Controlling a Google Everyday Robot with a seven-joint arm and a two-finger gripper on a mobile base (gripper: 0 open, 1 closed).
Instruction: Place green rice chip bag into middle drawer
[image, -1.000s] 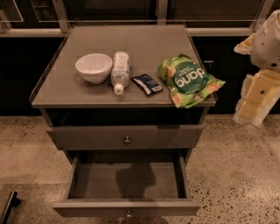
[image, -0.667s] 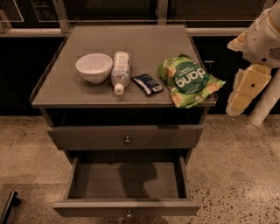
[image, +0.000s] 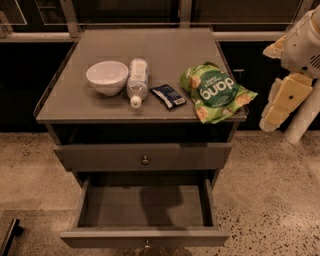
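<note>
The green rice chip bag (image: 216, 91) lies on the right front of the cabinet top, puffy and crinkled, its white lettering upside down to me. The middle drawer (image: 145, 206) is pulled out below it, with nothing inside and a small knob on its front panel. My gripper (image: 272, 116) hangs from the white arm to the right of the cabinet, beside the bag well above tabletop height. It is clear of the bag and holds nothing.
A white bowl (image: 107, 77), a clear plastic bottle (image: 137, 81) lying on its side and a small dark-blue packet (image: 168, 95) sit left of the bag. The upper drawer (image: 145, 157) is closed. The cabinet top (image: 150, 47) has raised side rims. Speckled floor surrounds the cabinet.
My gripper has moved a little to the left, closer to the cabinet's right side. The bag, the drawers and the other items have not moved.
</note>
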